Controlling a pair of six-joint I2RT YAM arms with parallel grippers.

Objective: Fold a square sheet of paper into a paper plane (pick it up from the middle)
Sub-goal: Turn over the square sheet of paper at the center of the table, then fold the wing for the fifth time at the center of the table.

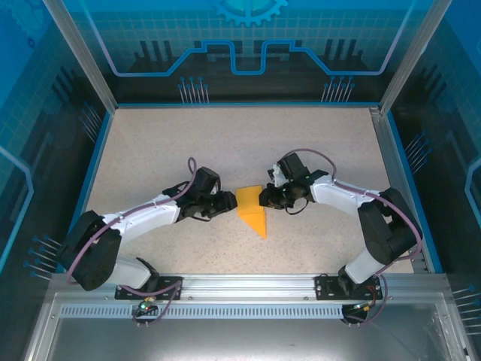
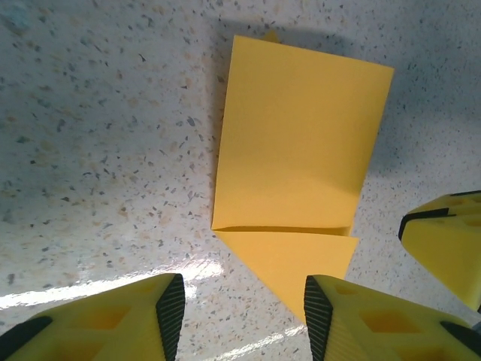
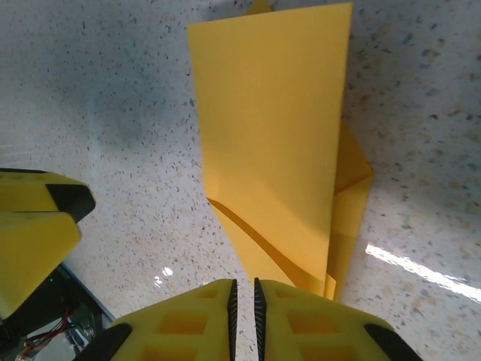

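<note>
Paper point(image 1: 250, 209), orange-yellow and already folded, lies flat in the middle of the speckled worktop point(image 1: 188, 143), between the two arms; from above it is a squarish panel with a point running toward the near edge (slightly toward the right arm's side). The left gripper point(image 1: 228, 203) sits low just beside the paper's left edge; the right gripper point(image 1: 264, 198) sits just beside its upper right edge, so the two face each other across the sheet.

From the left wrist, the paper point(image 2: 297, 143) shows a flat four-sided flap over a triangular layer, with a crease where the two meet; the left gripper point(image 2: 242, 304) has its jaws partly apart, with bare worktop in the gap; the paper's point runs down to the inner edge of one finger point(image 2: 353, 320); a yellow finger of the other arm point(image 2: 447, 244) shows at the right edge.

From the right wrist, the paper point(image 3: 274, 128) shows several layers fanned at its near corner; the right gripper point(image 3: 244, 293) has its jaws closed to a thin dark slit; the layered corner lies to one side of that slit, meeting the top of one finger point(image 3: 316, 316); whether it touches the finger or passes under it I cannot tell.
</note>
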